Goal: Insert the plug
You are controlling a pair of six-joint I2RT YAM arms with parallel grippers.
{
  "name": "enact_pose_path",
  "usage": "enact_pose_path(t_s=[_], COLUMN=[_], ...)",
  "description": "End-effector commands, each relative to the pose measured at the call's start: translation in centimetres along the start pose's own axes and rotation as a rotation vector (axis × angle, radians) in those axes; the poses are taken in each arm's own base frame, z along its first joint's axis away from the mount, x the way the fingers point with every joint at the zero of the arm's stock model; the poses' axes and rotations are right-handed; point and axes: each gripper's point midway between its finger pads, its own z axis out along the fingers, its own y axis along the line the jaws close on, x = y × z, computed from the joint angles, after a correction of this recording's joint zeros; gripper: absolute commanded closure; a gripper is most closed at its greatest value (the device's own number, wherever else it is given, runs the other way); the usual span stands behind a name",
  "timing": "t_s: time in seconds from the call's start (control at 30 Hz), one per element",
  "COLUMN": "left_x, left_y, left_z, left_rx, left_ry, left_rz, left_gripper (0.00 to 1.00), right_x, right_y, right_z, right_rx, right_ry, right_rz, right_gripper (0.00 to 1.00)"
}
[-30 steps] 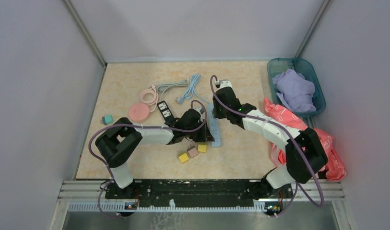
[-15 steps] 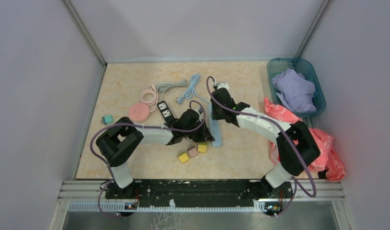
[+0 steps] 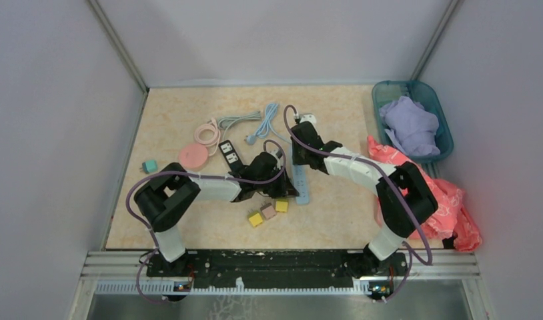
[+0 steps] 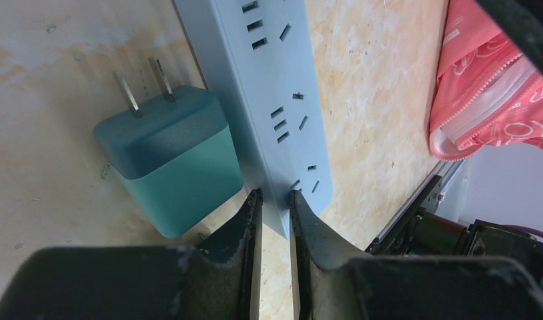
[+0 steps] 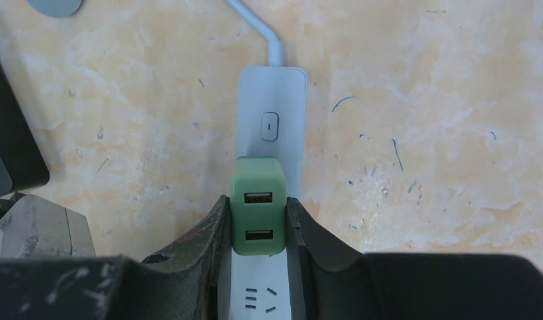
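Note:
A light blue power strip (image 3: 301,190) lies on the table, also in the left wrist view (image 4: 269,87) and the right wrist view (image 5: 271,100). My left gripper (image 4: 274,195) is shut on the strip's near end; it shows from above (image 3: 282,187). My right gripper (image 5: 257,200) is shut on a green USB plug (image 5: 257,207) and holds it against the strip's face just below the switch (image 5: 270,126). The plug's prongs are hidden. From above, the right gripper (image 3: 302,152) is over the strip's far end.
A teal charger (image 4: 172,157) lies beside the strip, prongs up. Yellow and pink plugs (image 3: 268,211), a black strip (image 3: 230,153), a pink reel (image 3: 193,157), cables (image 3: 265,120) and a teal plug (image 3: 149,166) lie around. A basket (image 3: 442,130) and red bag (image 3: 449,200) are right.
My right gripper has shifted a little left and settled over the strip's far end with the green plug. The left arm has not moved.

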Motion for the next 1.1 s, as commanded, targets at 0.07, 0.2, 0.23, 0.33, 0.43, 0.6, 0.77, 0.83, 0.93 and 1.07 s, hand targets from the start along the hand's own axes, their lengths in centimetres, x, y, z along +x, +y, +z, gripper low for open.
enact_pose_path(t_s=[0.07,0.2,0.23,0.33,0.43,0.6,0.77,0.83,0.93,1.07], left_x=[2.4,2.4,2.5,2.5,2.4,2.6,2.6,2.7,2.7,2.7], left_y=[2.1,2.1,2.1,2.1,2.1,2.2,2.3,2.3,2.3,2.4], left_z=[0.8,0.8,0.8,0.8,0.7,0.8,0.8,0.7,0.7,0.7], left_rx=[-0.051,-0.049,-0.049,-0.048,-0.046,-0.044,-0.043,-0.042,-0.042,-0.044], left_ry=[0.062,0.064,0.065,0.065,0.063,0.065,0.063,0.063,0.062,0.060], left_rz=[0.001,-0.001,-0.001,-0.003,-0.005,-0.015,-0.022,-0.023,-0.025,-0.028], left_gripper=[0.77,0.77,0.77,0.78,0.78,0.78,0.78,0.78,0.78,0.79], right_x=[-1.9,-0.7,-0.2,0.6,1.3,2.4,3.5,3.9,4.6,5.7], right_y=[1.5,1.2,1.1,0.7,0.5,0.4,0.1,0.0,-0.2,-0.1], right_z=[-0.1,0.6,0.9,1.3,1.6,1.9,2.3,2.5,3.0,3.6], right_rx=[-0.009,0.023,0.033,0.064,0.082,0.089,0.103,0.111,0.126,0.144], right_ry=[-0.044,-0.002,0.012,0.043,0.065,0.095,0.124,0.138,0.171,0.209], right_rz=[0.005,-0.008,-0.014,-0.027,-0.038,-0.058,-0.080,-0.090,-0.111,-0.145], right_gripper=[1.00,1.00,1.00,1.00,1.00,1.00,1.00,1.00,1.00,1.00])
